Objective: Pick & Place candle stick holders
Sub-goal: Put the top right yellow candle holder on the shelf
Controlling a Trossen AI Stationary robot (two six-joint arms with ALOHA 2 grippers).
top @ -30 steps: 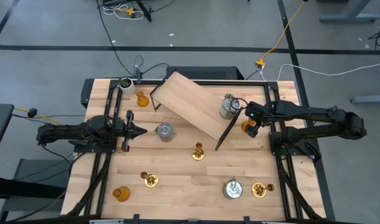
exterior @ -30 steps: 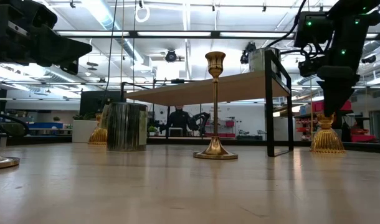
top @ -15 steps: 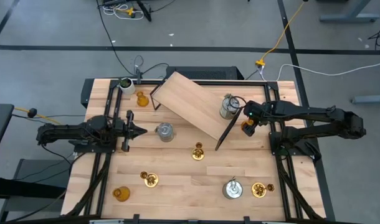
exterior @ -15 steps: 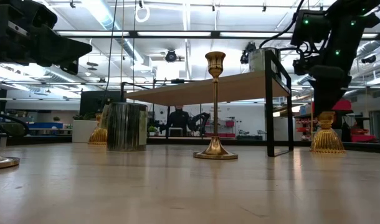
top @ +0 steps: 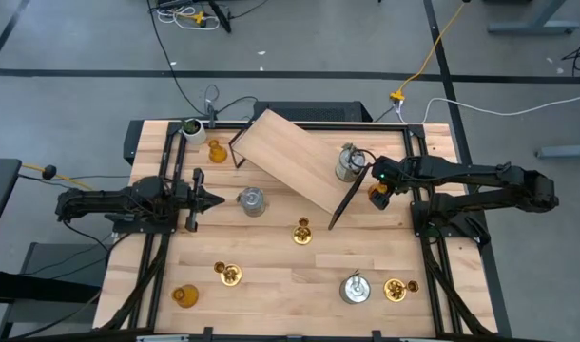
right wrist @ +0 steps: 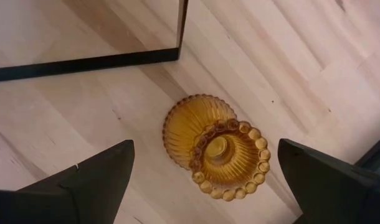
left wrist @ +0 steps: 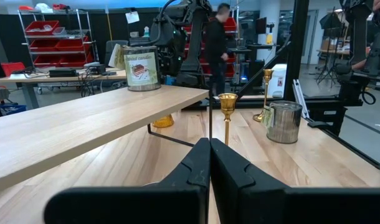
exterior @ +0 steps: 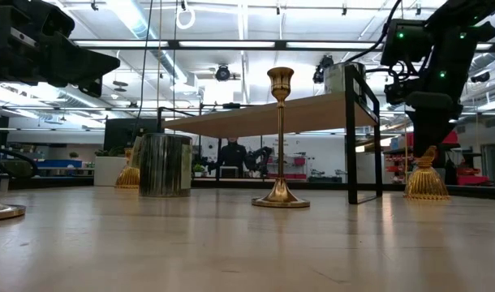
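A: How was the right gripper [right wrist: 205, 186] found?
B: Spread wide, nothing held; a ribbed amber glass holder [right wrist: 215, 146] was seen upright just below, between the fingers, beside the black-framed wooden shelf [top: 295, 157].
A: Left gripper [top: 214, 199]?
B: Pressed together, empty, a grey metal cylinder [top: 252, 200] just ahead.

The left arm lies low along the table's left side, reaching toward the middle, its left gripper [top: 212, 200] pointing right with the fingers [left wrist: 205, 163] pressed together and nothing between them. The right arm comes in from the right edge and bends at the wrist, so the right gripper [top: 378, 185] points straight down over the table's far right part, its two fingers [right wrist: 93, 177] spread wide apart and holding nothing
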